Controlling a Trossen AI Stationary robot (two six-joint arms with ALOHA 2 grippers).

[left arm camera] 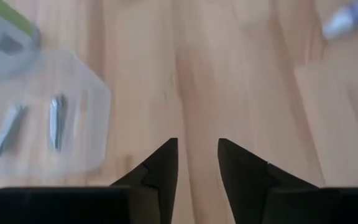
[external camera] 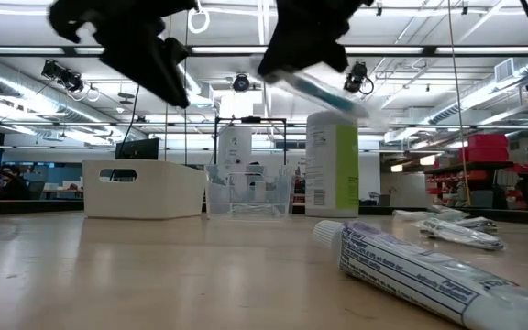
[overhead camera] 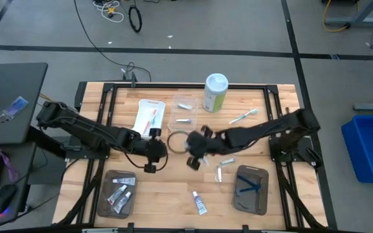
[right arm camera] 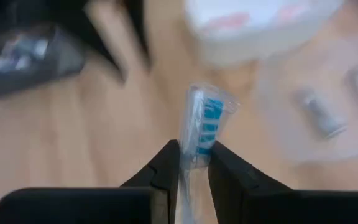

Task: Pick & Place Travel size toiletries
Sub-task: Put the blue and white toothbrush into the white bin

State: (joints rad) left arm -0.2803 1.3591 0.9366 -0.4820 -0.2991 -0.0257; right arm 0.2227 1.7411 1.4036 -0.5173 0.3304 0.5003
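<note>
My right gripper (right arm camera: pixel 194 163) is over the table's middle (overhead camera: pixel 192 152), shut on a clear-wrapped toothbrush (right arm camera: pixel 205 118) with blue bristles; the low view shows it blurred in the air (external camera: pixel 317 87). My left gripper (left arm camera: pixel 197 158) hovers open beside it (overhead camera: pixel 157 151), holding nothing, above bare wood. A white tray (overhead camera: pixel 149 116) holds toothbrushes. Small silvery tubes lie in a clear tray (overhead camera: pixel 185 110) (left arm camera: pixel 55 121). A white tube with a white cap (overhead camera: pixel 199 202) (external camera: pixel 411 266) lies near the front edge. Another toothbrush (overhead camera: pixel 243 116) lies by the canister. My right gripper pinches the wrapped toothbrush between its two fingers (right arm camera: pixel 169 165), on the handle just behind the head (right arm camera: pixel 197 152). The bristled head sticks out past the fingertips. The fingers lie along the brush. It is lifted clear of the table, tilted in the low view.
A tall green-and-white canister (overhead camera: pixel 215 92) (external camera: pixel 333 165) stands at the far side. Grey trays sit near the front: the left one (overhead camera: pixel 118 193) with tubes, the right one (overhead camera: pixel 252 189) with dark blue razors. Small items (overhead camera: pixel 224 165) lie right of centre.
</note>
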